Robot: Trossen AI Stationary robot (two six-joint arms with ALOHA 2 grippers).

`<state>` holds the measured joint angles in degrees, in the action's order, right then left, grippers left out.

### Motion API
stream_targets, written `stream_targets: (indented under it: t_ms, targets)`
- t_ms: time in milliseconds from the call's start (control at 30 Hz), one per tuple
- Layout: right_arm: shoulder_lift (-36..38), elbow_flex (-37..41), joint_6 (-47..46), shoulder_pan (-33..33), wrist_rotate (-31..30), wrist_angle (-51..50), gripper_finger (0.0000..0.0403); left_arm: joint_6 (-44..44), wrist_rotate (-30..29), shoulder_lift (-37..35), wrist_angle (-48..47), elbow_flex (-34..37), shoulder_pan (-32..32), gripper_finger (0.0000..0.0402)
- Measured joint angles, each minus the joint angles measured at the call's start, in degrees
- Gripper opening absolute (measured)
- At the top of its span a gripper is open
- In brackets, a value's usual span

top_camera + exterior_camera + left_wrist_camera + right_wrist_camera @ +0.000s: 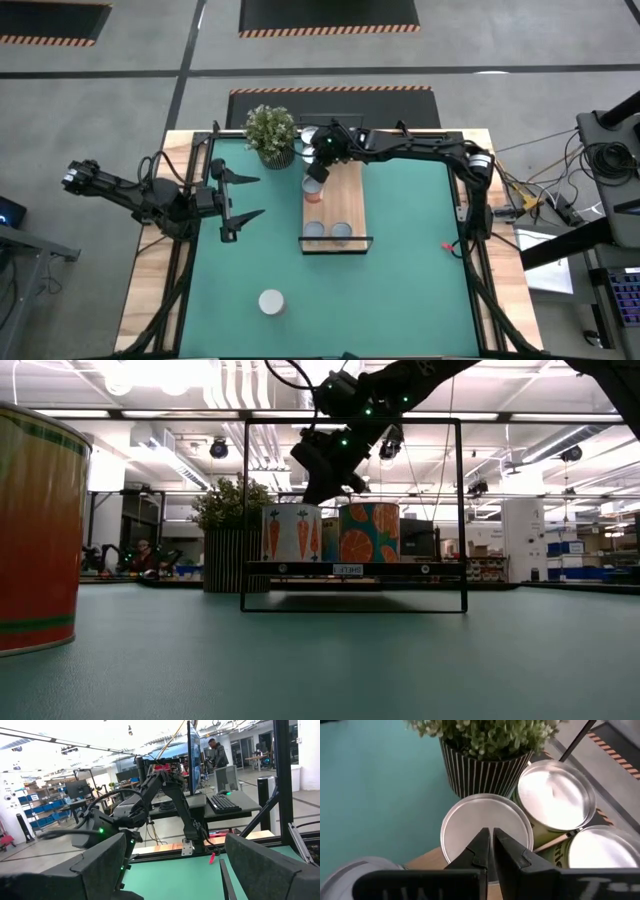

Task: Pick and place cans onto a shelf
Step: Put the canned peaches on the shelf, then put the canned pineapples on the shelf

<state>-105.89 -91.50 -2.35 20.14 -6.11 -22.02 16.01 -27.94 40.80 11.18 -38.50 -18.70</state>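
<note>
The wooden shelf (345, 200) lies on the green mat. Two silver-topped cans (313, 230) (341, 230) stand at its near end, and one with a reddish side (313, 192) stands nearer its far end. In the low view a carrot-labelled can (290, 532) and an orange-labelled can (368, 532) show on it. My right gripper (491, 842) (318, 172) is shut and empty, just above a can's round top (485, 822) beside the plant pot. My left gripper (240, 205) is open and empty over the mat's left side. A lone can (271, 301) stands on the mat near the front.
A potted green plant (270, 135) stands at the mat's far edge, just left of the shelf. Two more cans (555, 795) (605, 850) stand close beside it. The shelf's black wire frame (350, 422) rises over the cans. A person (216, 751) stands in the room behind.
</note>
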Motion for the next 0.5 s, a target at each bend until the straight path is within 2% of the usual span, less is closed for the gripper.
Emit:
stream_targets:
  t_ms: [300, 500]
  targets:
    - [6.1, 0.0, 2.4, -2.2, 0.1, 0.0, 0.0012, -2.9, 0.0, 0.3, 0.0, 0.0, 0.0, 0.0322]
    - [11.6, 0.3, 5.3, -6.7, -0.2, 0.5, 0.0012, -7.3, 0.0, 2.7, -0.6, 0.0, 0.0, 0.0322]
